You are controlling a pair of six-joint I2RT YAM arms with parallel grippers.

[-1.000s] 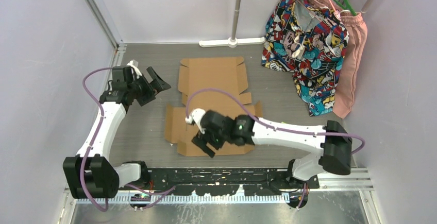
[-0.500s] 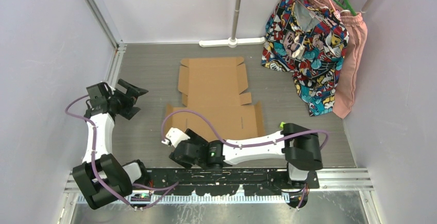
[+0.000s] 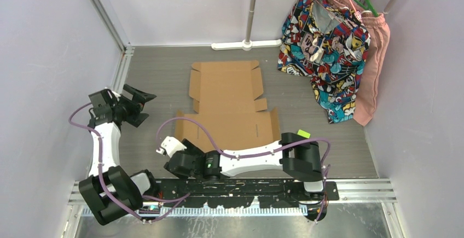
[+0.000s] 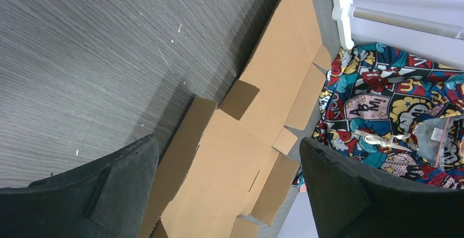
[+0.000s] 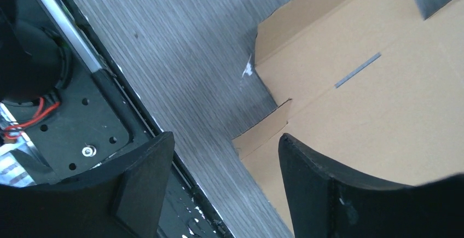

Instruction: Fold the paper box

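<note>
Carefully now: right pincer [image 5: 224,156], released and empty, should catch the paper box [image 5: 355,85] edge just ahead; left pincer [image 4: 227,150] likewise released

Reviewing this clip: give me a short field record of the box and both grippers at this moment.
box: paper box lies flat and unfolded on the table
left gripper: open, empty, left of the box, apart from it
right gripper: open, empty, by the box's near-left corner
progress: no flap raised yet
other: clothes hang at the far right
</note>
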